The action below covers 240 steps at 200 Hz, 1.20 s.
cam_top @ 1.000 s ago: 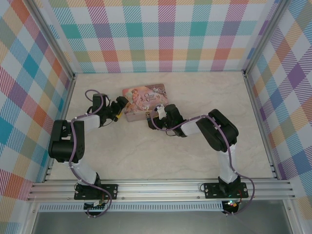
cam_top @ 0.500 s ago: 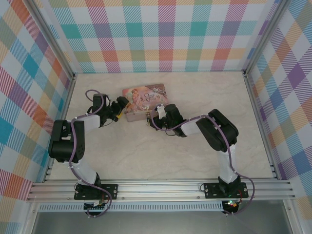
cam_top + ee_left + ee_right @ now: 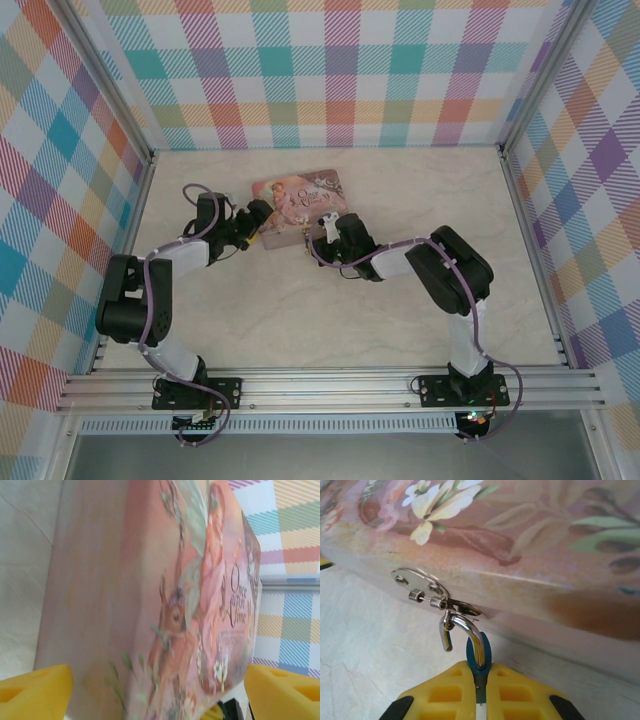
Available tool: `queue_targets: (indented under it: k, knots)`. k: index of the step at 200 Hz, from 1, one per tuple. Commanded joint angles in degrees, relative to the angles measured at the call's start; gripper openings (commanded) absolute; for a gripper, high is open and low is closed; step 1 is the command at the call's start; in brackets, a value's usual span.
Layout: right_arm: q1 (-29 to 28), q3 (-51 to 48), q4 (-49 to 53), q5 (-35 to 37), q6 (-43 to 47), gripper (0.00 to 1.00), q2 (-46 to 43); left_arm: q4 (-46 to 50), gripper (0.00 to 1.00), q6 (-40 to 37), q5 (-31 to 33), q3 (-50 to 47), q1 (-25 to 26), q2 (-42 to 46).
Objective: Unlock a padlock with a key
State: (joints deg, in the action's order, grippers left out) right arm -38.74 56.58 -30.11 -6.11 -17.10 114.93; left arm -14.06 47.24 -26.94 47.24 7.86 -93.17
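Right pincer (image 3: 479,680) pinches the blue padlock (image 3: 478,655), whose shackle hangs from the pink tin's (image 3: 530,545) hasp; left pincer (image 3: 155,690) spreads open around the tin.

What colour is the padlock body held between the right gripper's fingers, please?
Blue; the padlock shows best in the right wrist view.

Both arms reach forward and inward, low over the table; left gripper (image 3: 150,690) fingers spread wide apart, right gripper (image 3: 479,690) fingers pressed together, pinching a small item.
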Motion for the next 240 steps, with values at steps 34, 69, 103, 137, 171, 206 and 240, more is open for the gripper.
queue_targets:
  k: [34,69,103,137,171,206,240]
  knots:
    - [0.3,-1.5,11.4,11.4,-3.4,0.09,-5.0,1.6,0.88,1.1,4.5,-6.6,4.8,10.8]
    - [1.1,-1.4,16.7,12.8,-6.8,0.1,-6.3,7.9,0.88,-2.5,10.2,-5.5,7.4,18.4]
    - [1.4,-1.6,19.2,13.6,-8.7,0.1,-7.2,10.5,0.87,-4.7,12.0,0.5,11.7,18.6]
    - [2.1,-3.8,14.9,10.6,-10.0,0.1,-8.2,9.3,0.87,-5.6,10.6,7.7,14.2,11.3]
    - [2.7,-4.2,14.0,9.0,-11.4,0.1,-8.2,8.3,0.87,-7.2,9.8,14.1,16.3,2.8]
    - [3.2,-4.5,13.1,7.9,-13.2,0.1,-8.3,7.0,0.86,-7.9,8.4,17.6,17.7,-3.4]
    - [3.5,-4.6,12.8,7.4,-13.8,0.1,-8.2,7.1,0.86,-8.3,8.2,18.4,18.1,-6.4]
